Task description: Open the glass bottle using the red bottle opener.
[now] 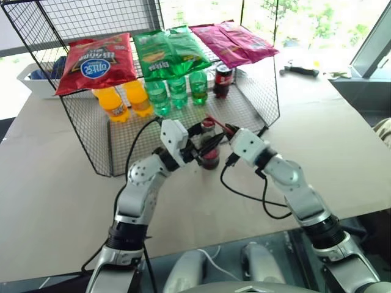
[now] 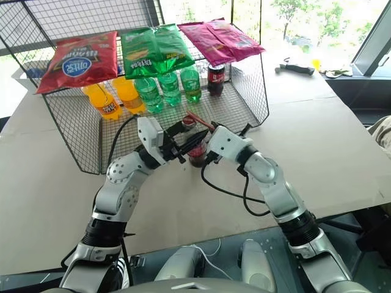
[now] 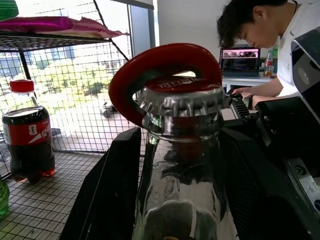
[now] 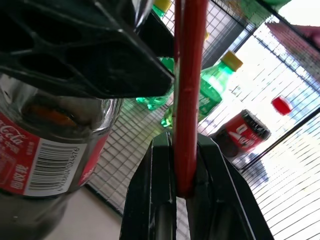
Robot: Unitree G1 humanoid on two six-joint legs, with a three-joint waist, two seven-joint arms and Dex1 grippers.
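Left claw clamped on glass bottle, right claw pinching red bottle opener over the cap.

Standing on the desk (image 1: 55, 183) just in front of the wire rack (image 1: 256, 104), about midway between the desk's left and right edges: glass bottle (image 1: 209, 154), upright, neck gripped between the two black fingers (image 3: 107, 200) of the left claw (image 1: 198, 146). Red cap (image 3: 182, 85) on, silver crimped skirt visible, with the opener's oval ring hooked behind and over it. Red bottle opener (image 2: 198, 119) angled down from the cap, handle squeezed tight in the closed right claw (image 4: 182, 165). Further back on the rack's floor, from left: orange bottles (image 1: 125, 101), green bottles (image 1: 177, 91), a short dark cola bottle (image 1: 223, 79); snack bags (image 1: 165, 52) on top.
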